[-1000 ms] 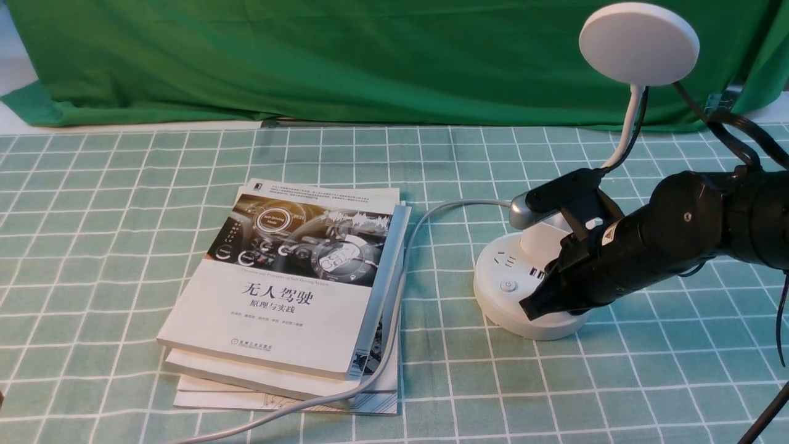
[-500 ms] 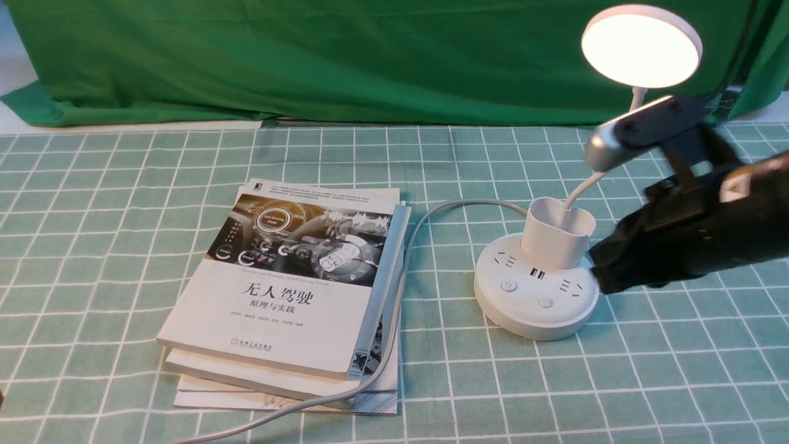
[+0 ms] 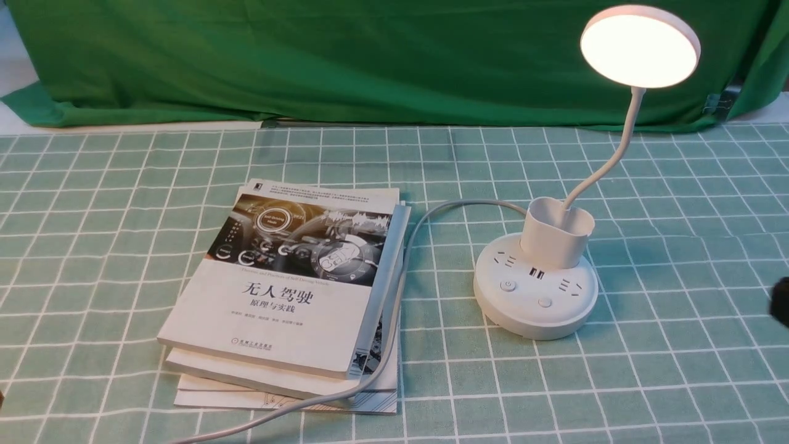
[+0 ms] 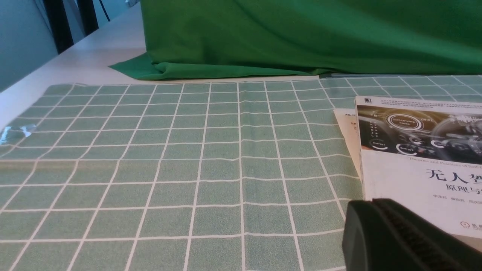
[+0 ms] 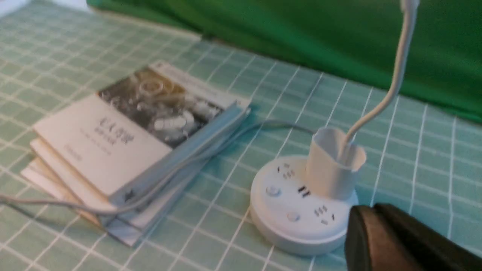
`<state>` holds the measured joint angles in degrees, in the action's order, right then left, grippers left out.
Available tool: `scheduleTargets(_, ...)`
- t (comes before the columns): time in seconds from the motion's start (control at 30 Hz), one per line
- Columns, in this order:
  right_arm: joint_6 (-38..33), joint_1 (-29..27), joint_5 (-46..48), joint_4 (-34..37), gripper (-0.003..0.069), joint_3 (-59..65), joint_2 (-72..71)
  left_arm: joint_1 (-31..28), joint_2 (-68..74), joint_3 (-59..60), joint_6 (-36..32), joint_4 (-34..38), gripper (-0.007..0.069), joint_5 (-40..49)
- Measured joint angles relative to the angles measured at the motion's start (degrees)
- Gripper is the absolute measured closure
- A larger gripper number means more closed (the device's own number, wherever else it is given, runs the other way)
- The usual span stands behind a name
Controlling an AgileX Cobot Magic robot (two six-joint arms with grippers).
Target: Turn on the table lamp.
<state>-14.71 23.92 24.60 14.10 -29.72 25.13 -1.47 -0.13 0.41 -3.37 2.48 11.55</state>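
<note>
The white table lamp (image 3: 535,290) stands on the checked cloth at the right. Its round disc head (image 3: 640,46) glows warm white atop a thin bent neck. The cup-shaped holder (image 3: 556,233) rises from the round base, which carries sockets and two buttons (image 3: 507,285). My right gripper (image 5: 371,210) is shut with nothing in it, beside the base and apart from it; in the front view only a dark tip (image 3: 781,302) shows at the right edge. My left gripper (image 4: 371,205) is shut, empty, raised near the books.
A stack of books (image 3: 290,290) lies left of the lamp. The lamp's grey cable (image 3: 394,320) runs from the base, over the books' right edge, toward the near table edge. Green cloth (image 3: 345,55) hangs along the back.
The lamp head went from dark to lit. My right arm lifted off the base and pulled back to the right, almost out of the front view.
</note>
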Motion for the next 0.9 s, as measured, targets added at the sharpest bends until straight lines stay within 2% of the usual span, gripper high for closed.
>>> scheduleTargets(0.3,0.0,0.0,-7.9,-1.0,0.0568,10.7,-14.7,0.0,0.0,0.0,0.0,0.0,0.0603,0.0)
scheduleTargets(0.37,0.4,-0.6,-13.0,-3.0,0.0561,13.9,-16.6,0.0,0.0,0.0,0.0,0.0,0.0603,0.0)
scheduleTargets(0.53,5.5,-6.6,-20.6,-5.4,0.0549,19.7,-17.2,0.0,0.0,0.0,0.0,-0.2,0.0603,0.0)
scheduleTargets(0.67,16.3,-17.7,-26.7,-12.6,0.0536,26.1,-17.3,0.0,0.0,0.0,0.0,-0.2,0.0603,0.0)
scheduleTargets(0.8,25.7,-24.6,-26.2,-18.3,0.0529,29.9,-18.5,0.0,0.0,0.0,0.0,-0.2,0.0603,0.0)
scheduleTargets(0.9,27.5,-25.4,-23.4,-19.6,0.0519,30.3,-21.7,0.0,0.0,0.0,0.0,-0.2,0.0603,0.0)
